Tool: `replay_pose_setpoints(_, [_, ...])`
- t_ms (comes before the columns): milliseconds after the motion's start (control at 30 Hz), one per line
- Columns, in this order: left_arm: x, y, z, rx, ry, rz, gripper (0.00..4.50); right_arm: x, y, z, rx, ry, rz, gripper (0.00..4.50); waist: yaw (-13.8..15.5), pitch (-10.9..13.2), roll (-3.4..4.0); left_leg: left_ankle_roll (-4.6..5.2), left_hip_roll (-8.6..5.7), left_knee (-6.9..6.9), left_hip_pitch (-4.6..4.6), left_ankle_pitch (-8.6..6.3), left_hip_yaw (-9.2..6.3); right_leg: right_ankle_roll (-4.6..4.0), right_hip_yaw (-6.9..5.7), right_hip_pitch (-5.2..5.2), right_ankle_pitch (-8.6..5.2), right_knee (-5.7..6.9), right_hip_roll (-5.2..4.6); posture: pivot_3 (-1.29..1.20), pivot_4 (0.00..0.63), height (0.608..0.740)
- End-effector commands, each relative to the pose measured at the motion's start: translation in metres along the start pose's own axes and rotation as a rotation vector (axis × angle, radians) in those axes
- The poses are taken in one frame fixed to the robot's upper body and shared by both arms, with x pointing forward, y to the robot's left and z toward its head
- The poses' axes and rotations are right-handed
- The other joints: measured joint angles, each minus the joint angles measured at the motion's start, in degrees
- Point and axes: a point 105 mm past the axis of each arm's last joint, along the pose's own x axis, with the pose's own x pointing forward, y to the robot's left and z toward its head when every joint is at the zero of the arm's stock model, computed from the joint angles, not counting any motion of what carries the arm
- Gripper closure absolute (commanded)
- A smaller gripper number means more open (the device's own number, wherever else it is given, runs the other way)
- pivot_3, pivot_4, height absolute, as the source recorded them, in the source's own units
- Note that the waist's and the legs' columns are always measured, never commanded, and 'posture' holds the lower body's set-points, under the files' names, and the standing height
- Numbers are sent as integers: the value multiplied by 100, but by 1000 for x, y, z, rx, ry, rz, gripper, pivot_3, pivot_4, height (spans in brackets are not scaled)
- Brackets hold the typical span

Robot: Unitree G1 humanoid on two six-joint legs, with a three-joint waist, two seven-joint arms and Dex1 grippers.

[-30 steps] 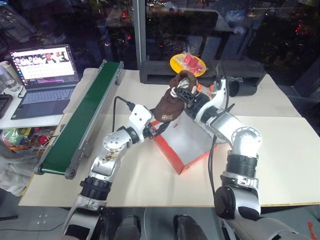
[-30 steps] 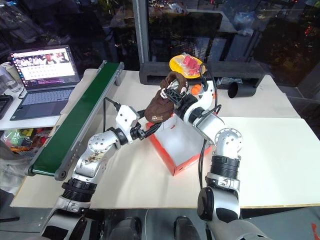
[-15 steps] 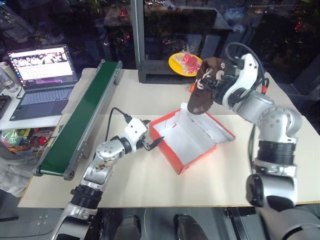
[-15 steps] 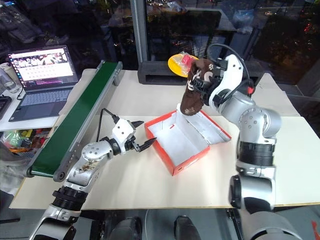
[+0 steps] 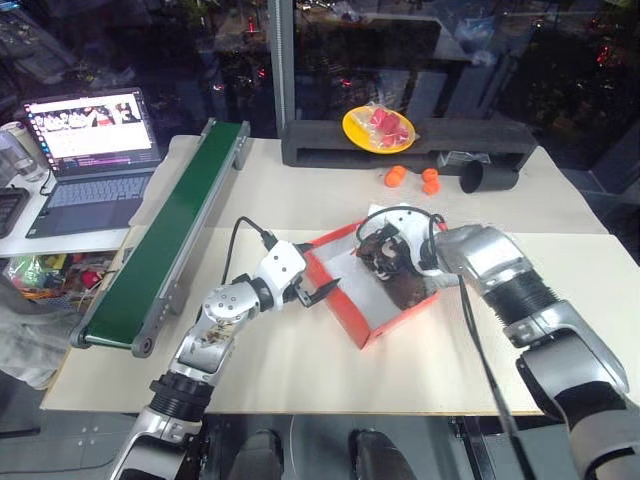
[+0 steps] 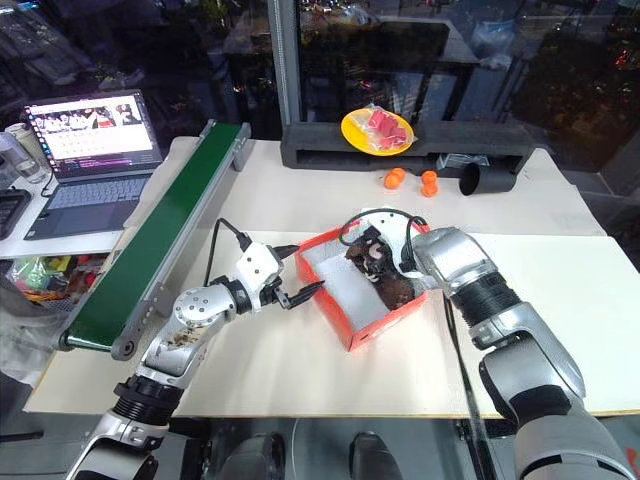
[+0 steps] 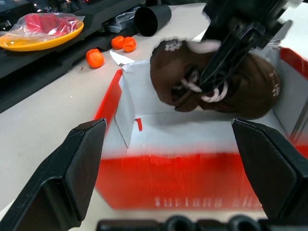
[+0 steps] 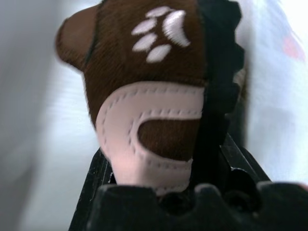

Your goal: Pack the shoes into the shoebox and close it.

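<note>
Silver-grey jointed arms, white wrists, black cables, black-fingered left gripper [image 5: 312, 290].

Dark brown fuzzy shoe [image 8: 144, 72] with white paw print and pale pink heel patch; red-orange cardboard shoebox [image 5: 345, 320], white inside.

A green conveyor belt [image 5: 165, 232] lies slantwise on the table's [image 5: 300, 370] left part. Beyond it, on a separate desk, an open laptop [image 5: 88, 160] shows a lit screen. At the far edge sits a long black tray [image 5: 330, 146] bearing a yellow plate [image 5: 376, 129] of red pieces in plastic wrap. Four small oranges [image 5: 412, 179] lie just before the tray, beside a black cup [image 5: 486, 177] on its side.
</note>
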Motion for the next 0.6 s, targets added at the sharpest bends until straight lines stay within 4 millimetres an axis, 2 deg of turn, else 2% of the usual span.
replay_pose_setpoints(33, [0, 0, 11, 30, -42, 5, 36, 9, -9, 2, -45, 1, -36, 2742, -11, 0, 0, 0, 0, 1, 1, 0, 1, 0, 0, 0, 0, 1, 0, 0, 150, 733])
replay_pose_setpoints(100, [-1, 0, 10, 29, -40, 6, 36, 16, -8, 2, -25, -4, -33, 2742, -21, 0, 0, 0, 0, 1, 8, 0, 0, 0, 0, 8, 0, 2, 0, 0, 150, 733])
replay_pose_setpoints(133, [-1, -1, 10, 28, -40, 8, 6, 19, -7, 3, -7, -13, -34, 2415, -22, -1, 0, 0, 0, 1, 15, 0, 0, 0, 0, 16, 0, 2, 0, 0, 150, 733])
replay_pose_setpoints(167, [-2, -1, 10, 28, -39, 8, 6, 20, -6, 6, 28, -34, -30, 2415, -23, -1, 0, 0, 0, 1, 22, 0, 0, 0, 0, 23, 0, 2, 0, 0, 150, 733])
replay_pose_setpoints(400, [-7, 4, 6, 27, -32, 40, 0, 15, -10, 28, 91, -127, -57, 93, -21, 0, 1, -1, 1, 1, 27, 0, 1, 0, 1, 21, 0, 9, 0, 0, 150, 733])
replay_pose_setpoints(600, [-22, 51, 4, 67, -21, 255, 0, -23, -14, 67, 46, -272, -109, 93, -25, 3, 6, -1, 1, 0, 13, 0, 0, 0, 1, 6, 0, 12, 0, 0, 150, 733])
